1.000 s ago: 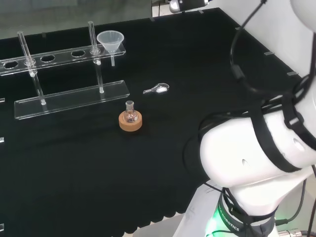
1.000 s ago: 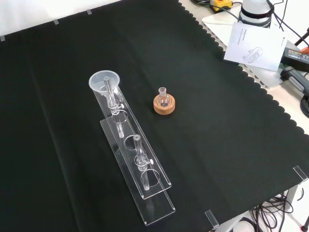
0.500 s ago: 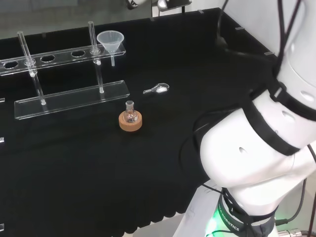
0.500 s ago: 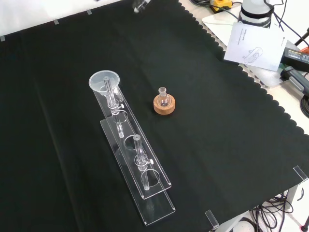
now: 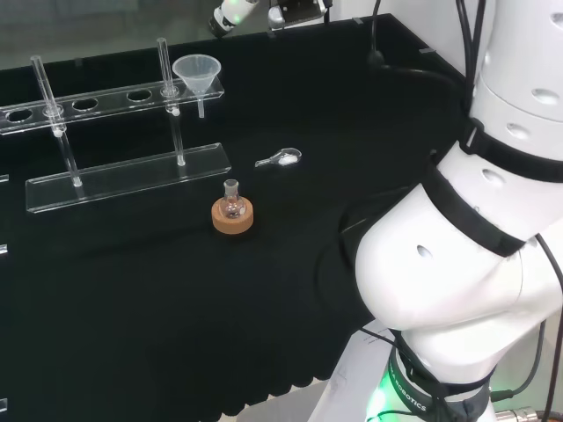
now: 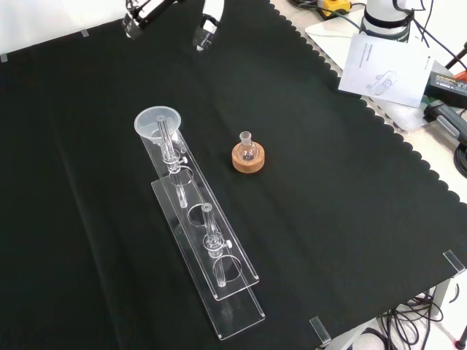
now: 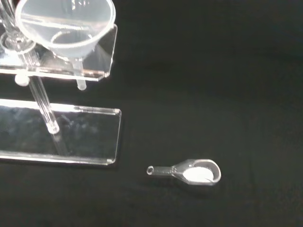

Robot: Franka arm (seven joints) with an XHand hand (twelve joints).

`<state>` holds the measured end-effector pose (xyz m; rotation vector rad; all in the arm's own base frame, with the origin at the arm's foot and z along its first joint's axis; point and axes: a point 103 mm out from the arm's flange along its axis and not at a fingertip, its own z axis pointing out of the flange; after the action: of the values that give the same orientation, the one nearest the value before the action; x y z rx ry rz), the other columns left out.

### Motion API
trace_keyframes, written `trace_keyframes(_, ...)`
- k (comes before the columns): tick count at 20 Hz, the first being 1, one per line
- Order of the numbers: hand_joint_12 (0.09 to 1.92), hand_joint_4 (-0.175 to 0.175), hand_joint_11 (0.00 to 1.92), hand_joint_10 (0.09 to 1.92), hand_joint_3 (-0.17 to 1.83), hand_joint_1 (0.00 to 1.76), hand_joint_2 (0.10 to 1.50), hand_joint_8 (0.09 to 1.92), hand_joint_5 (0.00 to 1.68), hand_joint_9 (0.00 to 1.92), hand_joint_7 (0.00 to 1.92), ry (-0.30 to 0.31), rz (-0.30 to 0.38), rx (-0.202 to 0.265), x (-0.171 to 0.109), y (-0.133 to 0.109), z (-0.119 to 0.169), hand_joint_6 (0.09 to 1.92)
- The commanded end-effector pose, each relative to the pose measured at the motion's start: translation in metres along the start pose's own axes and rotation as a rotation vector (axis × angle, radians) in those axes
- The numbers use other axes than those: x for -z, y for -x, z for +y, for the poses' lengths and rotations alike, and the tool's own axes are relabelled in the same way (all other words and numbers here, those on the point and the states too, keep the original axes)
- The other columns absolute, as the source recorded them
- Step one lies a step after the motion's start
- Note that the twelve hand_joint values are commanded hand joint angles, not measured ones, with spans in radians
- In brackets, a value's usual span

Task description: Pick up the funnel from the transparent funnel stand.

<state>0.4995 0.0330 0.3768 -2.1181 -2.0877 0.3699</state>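
black cloth (image 6: 328, 182) covers the bench. the hand (image 6: 208, 22) is cut off at the front view's top, fingers seemingly straight, spread; the funnel (image 6: 156, 122) sits in the funnel stand (image 6: 211, 270), apart below them.

One clear funnel (image 5: 196, 70), one clear stand (image 5: 123, 180) with two upright rods, one small flask (image 5: 231, 204), one cork ring (image 5: 232, 219), one clear scoop (image 5: 280, 158)

A clear funnel (image 5: 196, 72) is seated in the right end of a clear stand (image 5: 114, 141). Near the stand's base, a small flask (image 5: 231, 201) is held upright in a cork ring (image 5: 232, 217), and a clear scoop (image 5: 280, 158) lies beside them. The hand (image 5: 230, 13) is seen at the top edge.
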Motion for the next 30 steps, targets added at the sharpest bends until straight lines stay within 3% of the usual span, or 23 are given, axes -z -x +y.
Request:
trace_keyframes(1, 1.48, -0.005, 0.02, 0.75, 0.20, 0.47, 0.78, 0.52, 0.08, 0.12, 0.00, -0.087, -0.007, 0.089, -0.019, -0.022, 0.058, 0.09)
trace_keyframes(9, 1.54, -0.032, 0.11, 0.80, 0.18, 0.52, 0.74, 0.55, 0.07, 0.16, 0.00, -0.096, -0.046, 0.100, -0.029, -0.039, 0.077, 0.09)
trace_keyframes(15, 1.53, -0.039, 0.15, 0.81, 0.18, 0.55, 0.74, 0.63, 0.10, 0.19, 0.00, -0.094, -0.116, 0.073, -0.044, -0.055, 0.079, 0.09)
trace_keyframes(30, 1.52, -0.041, 0.18, 0.81, 0.19, 0.58, 0.73, 0.65, 0.10, 0.21, 0.00, -0.176, -0.132, 0.069, -0.063, -0.076, 0.100, 0.09)
